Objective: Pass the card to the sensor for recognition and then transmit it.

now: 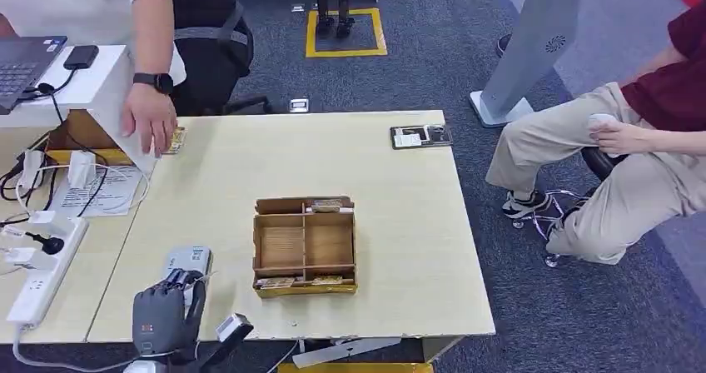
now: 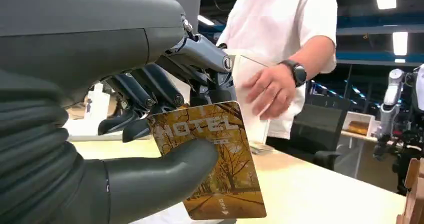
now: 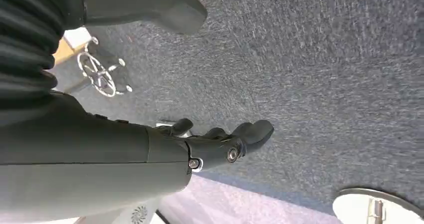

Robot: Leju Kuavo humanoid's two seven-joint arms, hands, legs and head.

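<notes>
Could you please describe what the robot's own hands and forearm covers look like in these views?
The left hand has a thick, smooth grey thumb, darker glossy fingers with silver pivot pins, and a grey ribbed cover behind it. From the head view it looks dark grey, with a small red marking on its back. The right hand matches: dark fingers, round silver pins, a smooth grey shell and ribbed cover.

I seem to stand in a robotics lab or office: grey carpet (image 1: 433,73), a pale work table (image 1: 400,223), a laptop (image 1: 25,65) and power strip (image 1: 42,273), ceiling strip lights (image 2: 400,41), and what may be another robot (image 2: 392,104) behind.
</notes>
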